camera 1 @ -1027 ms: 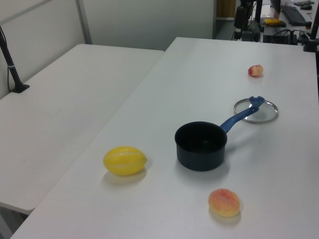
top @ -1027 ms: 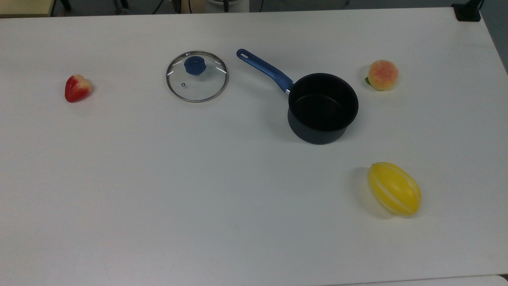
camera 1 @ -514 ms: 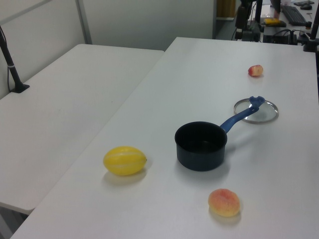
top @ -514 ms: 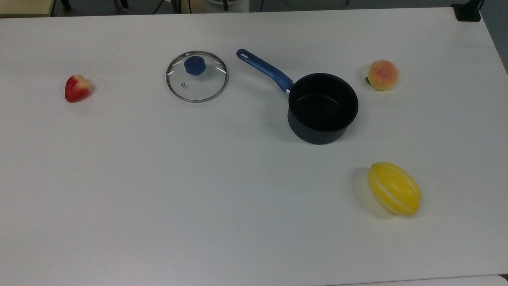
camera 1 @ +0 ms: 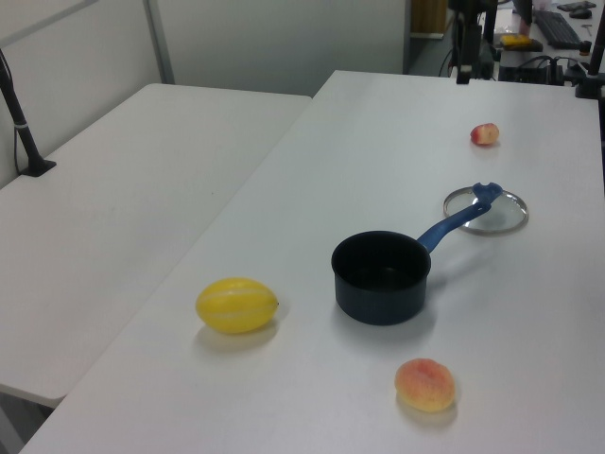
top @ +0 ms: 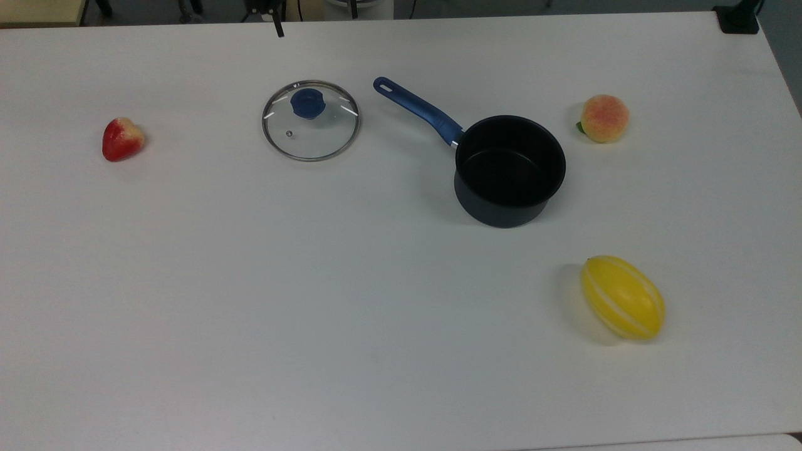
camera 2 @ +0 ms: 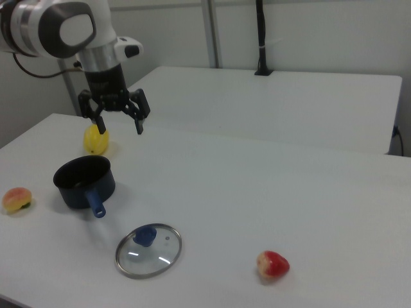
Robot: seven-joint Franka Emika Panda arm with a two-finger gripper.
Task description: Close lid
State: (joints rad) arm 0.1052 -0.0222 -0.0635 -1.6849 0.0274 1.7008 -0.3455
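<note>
One risk: the wide-open, empty claw point(camera 2: 117, 119) could slip off the lid point(top: 311, 120) knob point(top: 307, 103), dropping glass beside the pan point(top: 509, 169).

On the table point(top: 250, 282), in the top view, the lid point(top: 311, 120) lies flat to the left of the saucepan point(top: 509, 169) and apart from it. The saucepan's handle point(top: 418, 110) points toward the lid, and its tip is near the lid's rim. The strawberry point(top: 122, 139) lies far at the top view's left. The peach point(top: 604, 118) is just beside the saucepan on the right, and the melon point(top: 623, 297) lies below it. In the right view, the gripper point(camera 2: 117, 119) hangs above the table, nearer the camera than the saucepan.
</note>
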